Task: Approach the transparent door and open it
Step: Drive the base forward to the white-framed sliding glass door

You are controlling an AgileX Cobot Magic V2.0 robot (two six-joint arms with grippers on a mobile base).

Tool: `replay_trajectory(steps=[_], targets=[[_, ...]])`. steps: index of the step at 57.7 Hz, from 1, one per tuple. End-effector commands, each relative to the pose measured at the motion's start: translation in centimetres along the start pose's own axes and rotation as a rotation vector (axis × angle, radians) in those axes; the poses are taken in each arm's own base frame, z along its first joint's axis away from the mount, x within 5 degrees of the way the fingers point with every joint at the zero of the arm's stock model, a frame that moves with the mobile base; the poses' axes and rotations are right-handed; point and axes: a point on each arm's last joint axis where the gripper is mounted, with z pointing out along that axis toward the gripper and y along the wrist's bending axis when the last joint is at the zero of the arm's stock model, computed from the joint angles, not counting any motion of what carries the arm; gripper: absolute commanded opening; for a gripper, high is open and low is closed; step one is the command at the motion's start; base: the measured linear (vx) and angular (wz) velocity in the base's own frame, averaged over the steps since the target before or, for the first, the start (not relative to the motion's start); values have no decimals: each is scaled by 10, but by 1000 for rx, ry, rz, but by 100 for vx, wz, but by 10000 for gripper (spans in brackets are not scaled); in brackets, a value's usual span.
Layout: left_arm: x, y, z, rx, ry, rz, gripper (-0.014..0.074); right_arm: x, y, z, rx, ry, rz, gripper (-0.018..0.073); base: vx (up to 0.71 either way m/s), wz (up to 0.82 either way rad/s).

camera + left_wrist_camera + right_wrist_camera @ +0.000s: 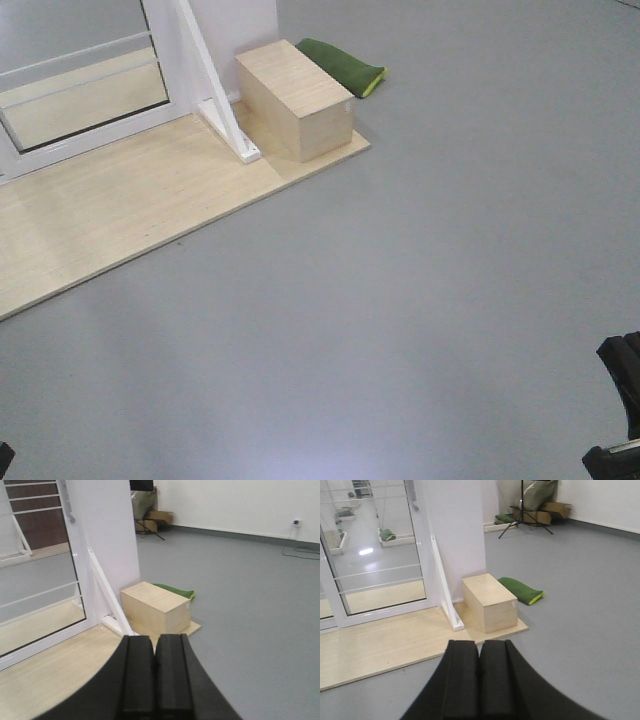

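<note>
Exterior front-facing view crops transparent door

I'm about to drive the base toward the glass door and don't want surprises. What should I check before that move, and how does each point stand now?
1. Way over the grey floor to the wooden platform free: ok.
2. Sight of the door: ok.
3. Reach to the door handle: not ok, far off.
4. The left gripper open for the handle: not ok, shut, empty.
5. Same for the right gripper: not ok, shut, empty.
6. The wooden box and slanted post off the approach line: cannot tell.
</note>
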Motion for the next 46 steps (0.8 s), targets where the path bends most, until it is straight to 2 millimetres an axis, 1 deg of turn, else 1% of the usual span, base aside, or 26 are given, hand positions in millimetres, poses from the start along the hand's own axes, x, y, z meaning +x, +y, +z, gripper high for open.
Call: replay_trajectory(steps=[1,23,46], targets=[[2,0,1,-4,-64,-11,-6,-4,0,0,-5,-85,-14,0,57,46],[2,0,1,-4,-64,-11,-6,-4,0,0,-5,-85,-14,0,56,41],[2,0,1,-4,-64,-11,-6,-4,0,0,-5,-84,-14,0,53,21]])
